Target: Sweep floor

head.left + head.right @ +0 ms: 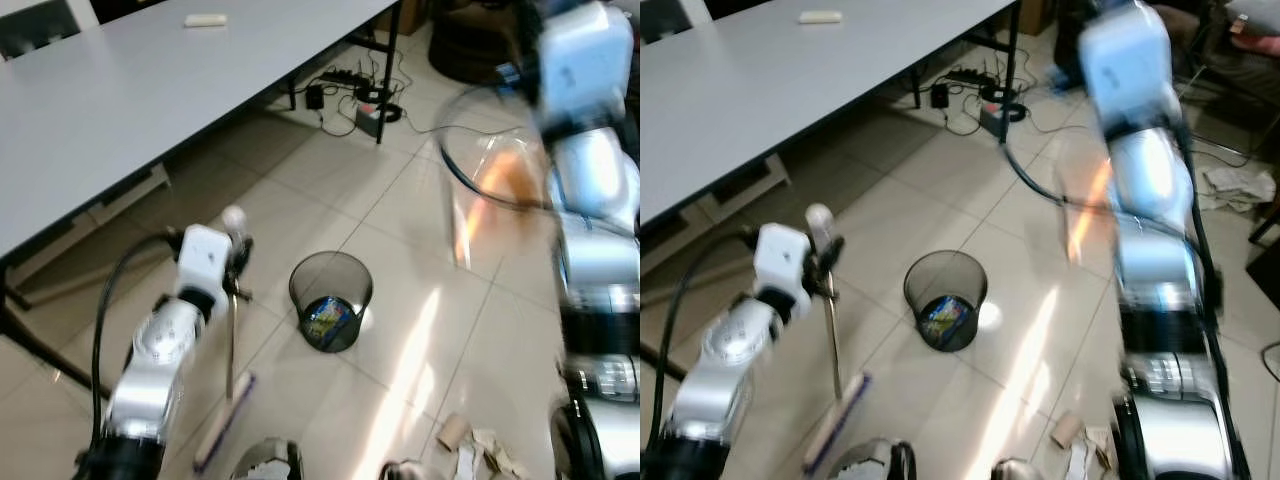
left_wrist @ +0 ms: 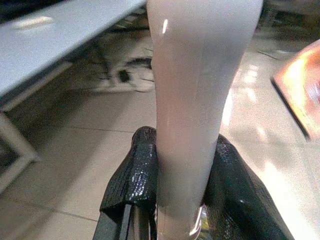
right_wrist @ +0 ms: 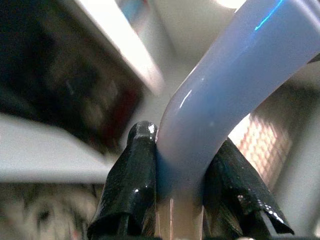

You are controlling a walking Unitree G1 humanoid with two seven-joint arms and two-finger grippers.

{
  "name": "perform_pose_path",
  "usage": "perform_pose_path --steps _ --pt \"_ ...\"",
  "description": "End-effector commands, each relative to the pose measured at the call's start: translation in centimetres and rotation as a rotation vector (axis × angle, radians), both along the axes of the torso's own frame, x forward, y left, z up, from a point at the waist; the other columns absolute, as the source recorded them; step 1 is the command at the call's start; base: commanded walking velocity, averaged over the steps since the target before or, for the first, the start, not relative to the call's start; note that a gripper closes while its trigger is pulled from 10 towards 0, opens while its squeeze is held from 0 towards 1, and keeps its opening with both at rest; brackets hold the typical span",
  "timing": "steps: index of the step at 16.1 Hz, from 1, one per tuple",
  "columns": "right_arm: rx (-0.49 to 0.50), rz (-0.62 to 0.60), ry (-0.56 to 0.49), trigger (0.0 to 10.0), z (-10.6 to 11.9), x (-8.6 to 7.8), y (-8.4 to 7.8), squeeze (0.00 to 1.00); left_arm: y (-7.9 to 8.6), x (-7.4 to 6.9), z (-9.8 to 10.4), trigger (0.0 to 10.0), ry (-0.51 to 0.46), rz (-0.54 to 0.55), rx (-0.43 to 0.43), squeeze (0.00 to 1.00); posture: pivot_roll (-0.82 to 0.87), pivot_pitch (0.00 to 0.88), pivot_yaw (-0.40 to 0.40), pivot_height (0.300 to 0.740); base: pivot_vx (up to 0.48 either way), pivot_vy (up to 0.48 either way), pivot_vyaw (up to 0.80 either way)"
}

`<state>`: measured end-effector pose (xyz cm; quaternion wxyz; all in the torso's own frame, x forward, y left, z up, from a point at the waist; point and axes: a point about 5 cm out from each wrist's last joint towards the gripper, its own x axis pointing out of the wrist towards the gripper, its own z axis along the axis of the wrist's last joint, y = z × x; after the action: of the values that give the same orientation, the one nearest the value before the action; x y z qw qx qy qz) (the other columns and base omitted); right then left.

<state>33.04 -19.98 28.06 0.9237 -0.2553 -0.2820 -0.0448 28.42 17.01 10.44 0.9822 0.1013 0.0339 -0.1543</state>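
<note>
My left hand (image 2: 175,210) is clamped on the pale, smooth broom handle (image 2: 200,100), both black fingers (image 2: 132,175) pressed against its sides. In the head views the handle runs down from that hand to a flat brush head with a purple edge (image 1: 225,420) resting on the tiled floor (image 1: 330,200).

My right hand (image 3: 172,200) is closed tight around a pale blue-white curved plastic handle (image 3: 225,95). I take it for the handle of the translucent orange-tinted dustpan (image 1: 495,180), held high and blurred, so I judge that arm is moving.

Ahead, a round black mesh wastebasket (image 1: 331,300) with a colourful wrapper inside stands just beside the broom's line. Cardboard tube and torn paper scraps (image 1: 470,445) lie near my right side. Black power strip and cables (image 1: 360,95) sit under the grey desk (image 1: 150,90).

Risks, as I judge them:
- Smooth handle may twist or slide in my left grip while pushing.
- Broom swing could tip the wastebasket.
- Raised dustpan may strike the desk edge or snag cables.
</note>
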Motion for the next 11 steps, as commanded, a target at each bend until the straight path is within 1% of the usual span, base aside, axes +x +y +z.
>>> perform_pose_path --steps 1,2,3,5,8,10,11 --pt "0.04 -0.053 0.001 10.0 -0.2 -0.6 -1.1 0.0 -0.6 0.0 0.4 10.0 -0.012 -0.047 0.005 0.0 0.01 0.063 0.054 0.74 0.0 0.0 -0.8" --pt "0.061 -0.072 0.026 10.0 -1.0 -0.9 -1.5 0.0 -0.7 -0.2 0.3 10.0 -0.008 -0.056 0.005 0.0 0.01 0.062 0.054 0.74 0.0 0.0 -0.8" --pt "0.084 -0.127 0.092 10.0 -3.2 -1.5 -2.0 0.0 -0.7 -0.1 0.2 10.0 -0.007 -0.036 -0.01 0.0 0.0 0.062 0.054 0.74 0.0 0.0 -0.8" --pt "0.131 -0.188 0.169 10.0 -5.5 -2.6 -2.5 0.0 -0.9 0.1 0.3 10.0 -0.008 -0.019 -0.037 0.0 0.0 0.064 0.053 0.74 0.0 0.0 -0.8" --pt "0.178 -0.221 0.219 10.0 -6.9 -3.4 -2.7 0.0 -0.9 0.1 0.3 10.0 -0.002 0.004 -0.058 0.0 -0.01 0.068 0.052 0.74 0.0 0.0 -0.8" --pt "0.203 -0.243 0.24 10.0 -7.3 -3.7 -2.9 0.0 -1.0 0.0 0.2 10.0 0.014 -0.006 -0.074 0.0 -0.01 0.076 0.052 0.74 0.0 0.0 -0.8" --pt "0.24 -0.259 0.246 10.0 -7.6 -3.9 -3.1 0.0 -1.0 0.1 0.2 10.0 0.008 -0.007 -0.079 0.0 -0.01 0.079 0.053 0.74 0.0 0.0 -0.8"
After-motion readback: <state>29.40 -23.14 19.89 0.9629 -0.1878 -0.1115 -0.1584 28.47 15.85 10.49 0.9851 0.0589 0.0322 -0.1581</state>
